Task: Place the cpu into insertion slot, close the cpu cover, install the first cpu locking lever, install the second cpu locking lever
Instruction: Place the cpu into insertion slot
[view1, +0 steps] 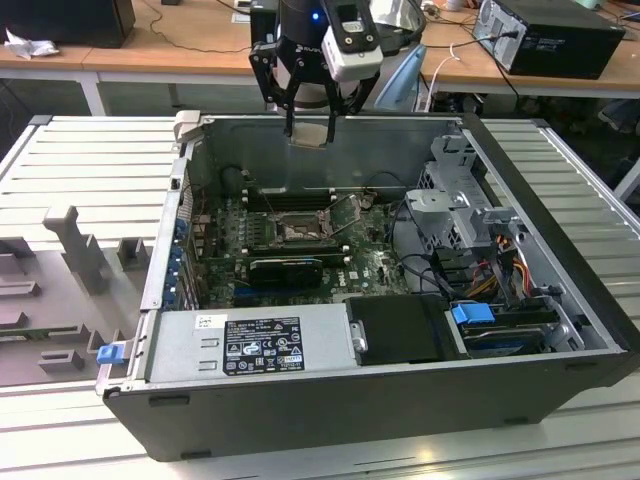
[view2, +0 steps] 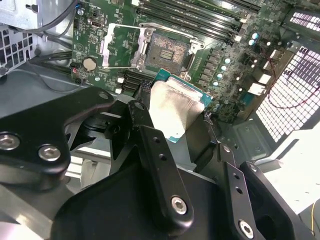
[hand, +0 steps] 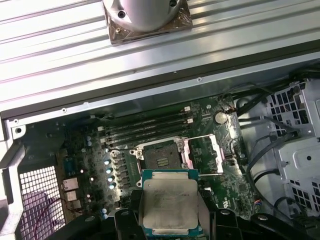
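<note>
My gripper (view1: 310, 128) hangs above the open computer case (view1: 330, 400), shut on the cpu (view1: 310, 134), a small square chip with a pale silver top. In both wrist views the cpu (view2: 177, 107) (hand: 170, 205) sits between black fingers (view2: 145, 120), well above the motherboard (view1: 370, 265). The insertion slot (view1: 298, 229) (view2: 170, 50) (hand: 162, 161) lies bare below, slightly ahead of the chip. The cpu cover (view2: 120, 47) (hand: 202, 155) is swung open beside the slot.
The case's far wall (view1: 330, 150) is behind the gripper. Memory slots (hand: 145, 125) run beside the socket. A card (view1: 285, 268), a power supply (view1: 260, 345), a drive cage (view1: 460, 200) and cables (view1: 500, 270) crowd the case. A grey moulded tray (view1: 60, 280) lies at the exterior view's left.
</note>
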